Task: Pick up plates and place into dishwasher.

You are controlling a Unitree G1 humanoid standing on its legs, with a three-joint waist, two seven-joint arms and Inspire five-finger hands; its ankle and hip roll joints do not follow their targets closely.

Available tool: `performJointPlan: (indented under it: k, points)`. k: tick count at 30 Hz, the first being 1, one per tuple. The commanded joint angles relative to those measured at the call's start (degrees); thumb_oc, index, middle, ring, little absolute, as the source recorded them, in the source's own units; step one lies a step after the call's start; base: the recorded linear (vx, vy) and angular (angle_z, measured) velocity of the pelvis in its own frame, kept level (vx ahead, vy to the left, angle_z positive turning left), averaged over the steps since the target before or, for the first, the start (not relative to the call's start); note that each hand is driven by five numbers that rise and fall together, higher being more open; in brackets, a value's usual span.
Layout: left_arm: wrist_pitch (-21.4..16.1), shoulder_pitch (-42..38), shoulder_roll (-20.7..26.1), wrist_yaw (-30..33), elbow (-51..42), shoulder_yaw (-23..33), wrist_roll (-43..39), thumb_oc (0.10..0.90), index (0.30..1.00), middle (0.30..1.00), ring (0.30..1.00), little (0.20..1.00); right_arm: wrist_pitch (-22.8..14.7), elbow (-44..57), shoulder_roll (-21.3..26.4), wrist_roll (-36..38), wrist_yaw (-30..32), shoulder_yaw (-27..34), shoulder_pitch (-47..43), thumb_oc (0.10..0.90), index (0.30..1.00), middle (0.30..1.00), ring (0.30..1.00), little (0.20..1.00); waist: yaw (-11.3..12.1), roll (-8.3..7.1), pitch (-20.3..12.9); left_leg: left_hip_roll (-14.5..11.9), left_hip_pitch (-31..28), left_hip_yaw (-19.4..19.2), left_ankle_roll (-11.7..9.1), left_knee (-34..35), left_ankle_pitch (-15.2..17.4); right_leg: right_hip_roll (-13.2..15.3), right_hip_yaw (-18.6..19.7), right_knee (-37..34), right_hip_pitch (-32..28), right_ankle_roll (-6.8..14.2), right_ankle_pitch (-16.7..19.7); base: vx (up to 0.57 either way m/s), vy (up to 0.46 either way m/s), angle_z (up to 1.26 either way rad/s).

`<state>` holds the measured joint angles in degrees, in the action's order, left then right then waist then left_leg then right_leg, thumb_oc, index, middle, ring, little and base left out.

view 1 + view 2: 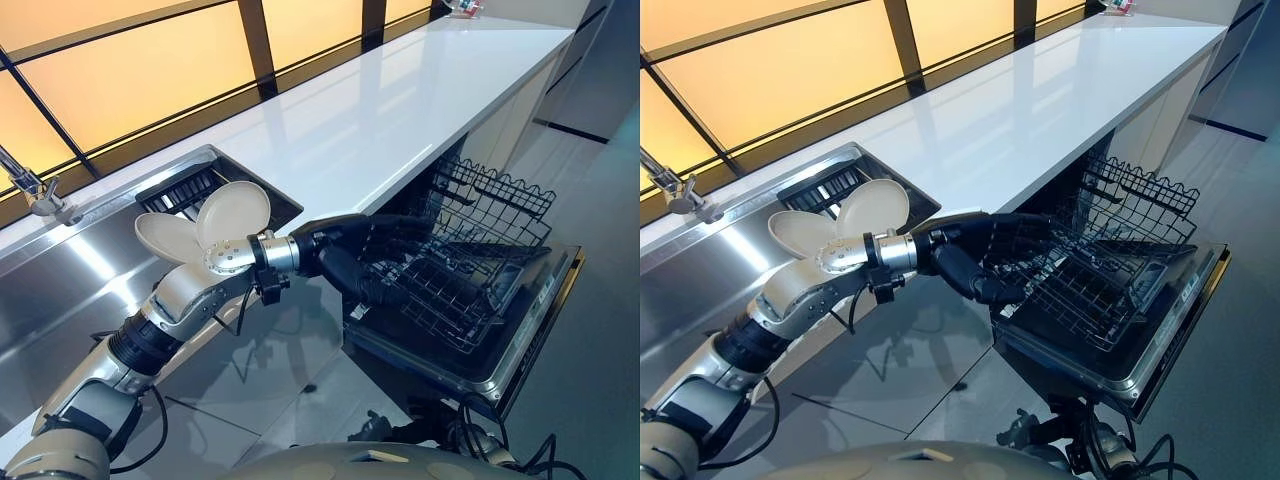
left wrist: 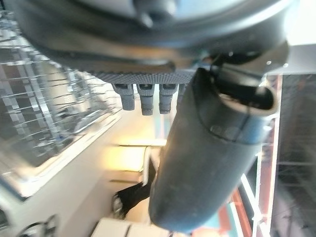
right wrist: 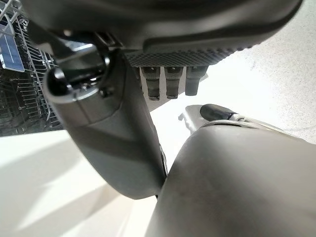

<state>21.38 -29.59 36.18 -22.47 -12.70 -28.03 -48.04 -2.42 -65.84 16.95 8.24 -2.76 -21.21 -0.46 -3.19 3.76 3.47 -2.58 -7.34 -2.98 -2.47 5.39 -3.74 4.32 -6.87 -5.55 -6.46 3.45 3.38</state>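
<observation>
Left hand (image 1: 350, 245) stretched out at the near-left edge of the dishwasher rack (image 1: 480, 240), fingers loosely extended toward the wires, thumb lower and apart from them, nothing pinched or carried. From the left wrist view, fingertips in a short row beside the thumb, rack wires past them. Whether the fingertips touch the wires cannot be told.

Cream plates (image 1: 232, 212) well back from the hand, at about nine o'clock of it, standing tilted and overlapping in a dark slatted drainer (image 1: 185, 190) set in the stainless sink (image 1: 60, 290). Partly covered from the head camera by the left wrist and forearm crossing in front of them. No plate in the rack as far as can be seen.

Dishwasher door (image 1: 500, 365) folded down flat, rack drawn out over it, at three to four o'clock of the hand. White countertop (image 1: 400, 110) running away toward one o'clock, its front edge just above the rack. Tap (image 1: 35, 190) at the sink's far side, at nine o'clock. Amber window panes (image 1: 130, 70) along twelve o'clock. Small unidentifiable item (image 1: 465, 8) at the counter's far end.

Right hand (image 3: 197, 52) seen from its own wrist camera, fingers relaxed, thumb apart, holding nothing.
</observation>
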Motion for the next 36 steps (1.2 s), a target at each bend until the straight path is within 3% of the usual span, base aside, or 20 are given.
performJointPlan:
  k: [1,4,10,17,25,36]
  points:
    - [-12.6,-12.4,0.3,9.2,0.9,10.4,-3.0,0.8,0.9,0.9,0.9,0.9,-0.4,-1.0,-2.6,1.4,0.6,-3.1,-1.5,0.8,0.9,0.9,0.9,0.9,0.3,-1.23,-0.5,3.2,-0.1,1.8,1.7,-0.4,4.5,-1.3,-0.2,0.5,-1.3,1.5,-1.5,0.03,-0.007,0.02]
    - [-17.5,-14.5,3.0,17.0,4.6,14.6,4.4,0.8,0.9,0.9,0.9,0.9,-0.6,-1.1,-2.5,1.0,0.6,-2.9,-0.8,0.8,0.9,0.9,0.9,0.9,0.3,-1.25,-0.8,3.2,-0.1,1.6,1.5,-0.4,4.7,-1.3,-0.4,0.5,-1.3,1.5,-1.7,0.05,0.002,0.0]
    - [-18.9,-22.5,12.8,28.2,17.4,18.7,13.2,0.8,0.9,0.9,0.9,0.9,-1.7,-1.4,-1.2,0.5,-1.8,-3.0,-0.3,0.8,0.9,0.9,0.9,0.9,0.1,-0.64,-1.6,3.1,-0.2,0.9,1.2,-0.4,4.8,-1.3,-1.1,0.5,-1.4,1.5,-2.0,0.07,0.031,0.01]
    - [-22.6,-34.9,23.6,34.9,36.0,11.9,18.4,0.8,0.9,0.9,0.9,0.9,-0.1,2.5,0.6,1.2,-4.1,-4.9,0.7,0.8,0.9,0.9,0.9,0.9,-0.7,-0.12,-1.4,3.2,-0.4,-0.3,1.2,-0.4,4.9,-0.9,-0.9,0.5,-1.2,2.0,-1.9,0.09,0.051,-0.01]
    - [-18.4,-43.0,28.2,32.4,46.1,3.4,19.1,0.8,0.9,0.9,0.9,0.9,0.1,1.0,1.4,0.7,-4.1,-3.8,2.6,0.8,0.9,0.9,0.9,0.9,-1.9,0.3,-0.8,3.7,-0.4,-1.4,1.4,-0.4,5.2,-0.5,0.0,0.6,-0.6,2.9,-1.3,0.09,0.062,-0.02]
    - [-14.9,-43.7,27.0,28.7,52.4,1.4,20.7,0.8,0.9,0.9,0.9,0.9,-0.6,1.6,2.9,-2.1,-4.2,-2.5,4.0,0.8,0.9,0.9,0.9,0.9,-3.8,-0.14,1.8,4.4,0.4,-2.5,2.2,-0.4,5.4,0.2,2.1,1.3,1.6,3.9,-0.4,0.06,0.073,-0.08]
